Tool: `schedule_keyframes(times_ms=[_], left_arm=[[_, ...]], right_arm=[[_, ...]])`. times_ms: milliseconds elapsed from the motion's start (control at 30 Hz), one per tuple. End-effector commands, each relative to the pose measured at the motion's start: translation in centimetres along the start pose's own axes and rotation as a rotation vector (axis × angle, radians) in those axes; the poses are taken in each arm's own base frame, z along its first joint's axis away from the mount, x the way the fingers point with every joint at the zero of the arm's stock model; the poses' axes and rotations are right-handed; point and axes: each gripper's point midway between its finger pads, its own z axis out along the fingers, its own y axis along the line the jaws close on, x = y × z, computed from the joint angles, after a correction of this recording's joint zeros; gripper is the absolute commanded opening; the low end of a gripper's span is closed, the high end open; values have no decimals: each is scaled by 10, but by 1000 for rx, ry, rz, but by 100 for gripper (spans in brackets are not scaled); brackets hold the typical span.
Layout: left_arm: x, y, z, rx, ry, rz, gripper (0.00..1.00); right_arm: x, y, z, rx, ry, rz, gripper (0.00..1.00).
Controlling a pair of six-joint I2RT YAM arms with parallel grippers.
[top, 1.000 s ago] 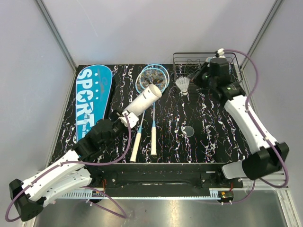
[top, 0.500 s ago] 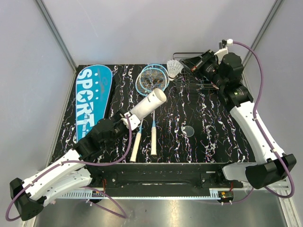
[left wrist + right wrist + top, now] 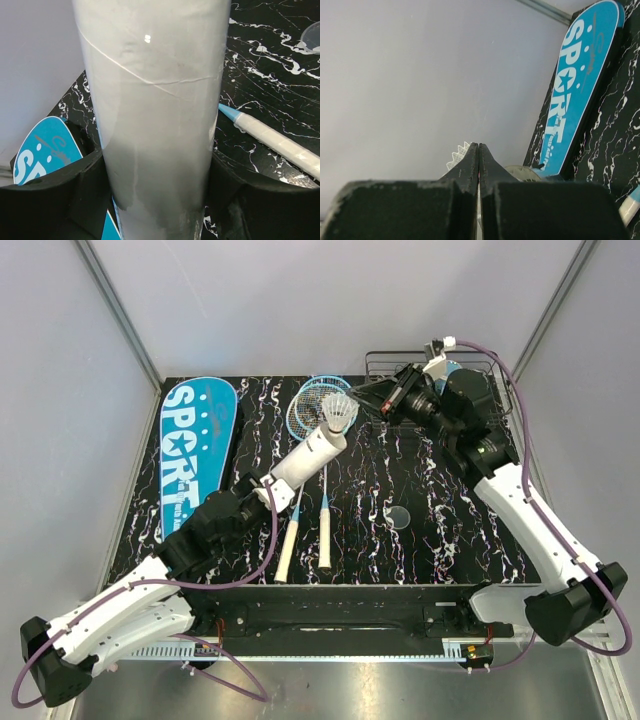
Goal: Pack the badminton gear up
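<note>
One shuttlecock (image 3: 339, 412) pinched in right gripper (image 3: 358, 404), at tube (image 3: 303, 457) mouth.

Clearance at the mouth of the tube (image 3: 300, 462); dial centred on the table (image 3: 450, 540), top view

We find the mouth, pointing between 1 and 2 o'clock, taken up by the shuttlecock (image 3: 339, 412) and the right gripper (image 3: 358, 402) pinching it; racket heads (image 3: 322, 405) lie beneath. The wire rack (image 3: 383, 365) blocks 1 o'clock, and the bag (image 3: 195, 455) lines 9 to 10 o'clock. Open table lies at 4 o'clock, bar one clear disc (image 3: 399, 517).

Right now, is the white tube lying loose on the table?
No, the left gripper is shut around the tube at its near end.
</note>
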Motion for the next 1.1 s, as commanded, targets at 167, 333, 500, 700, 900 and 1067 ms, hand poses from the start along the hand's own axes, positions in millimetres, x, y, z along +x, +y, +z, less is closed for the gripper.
schedule_keyframes(times_ms=[167,333,500,700,900,1067], left_arm=[[-45,38,-15,-157,-163,-50,0],[-43,39,-16,-164,-162,-48,0],[-41,37,-14,-157,-155,-44,0],[-43,26,-8,-91,-152,-17,0],[-42,27,-8,-96,-151,-16,0],[-39,36,-10,-154,-139,-32,0]], right_arm=[[29,7,-4,-72,57,20,0],[47,-8,-2,-67,119,-71,0],[67,-16,-4,-105,235,-222,25],[83,-30,-5,-76,406,-376,40],[90,-41,-13,-53,484,-467,58],[67,-51,-17,68,345,-513,73]])
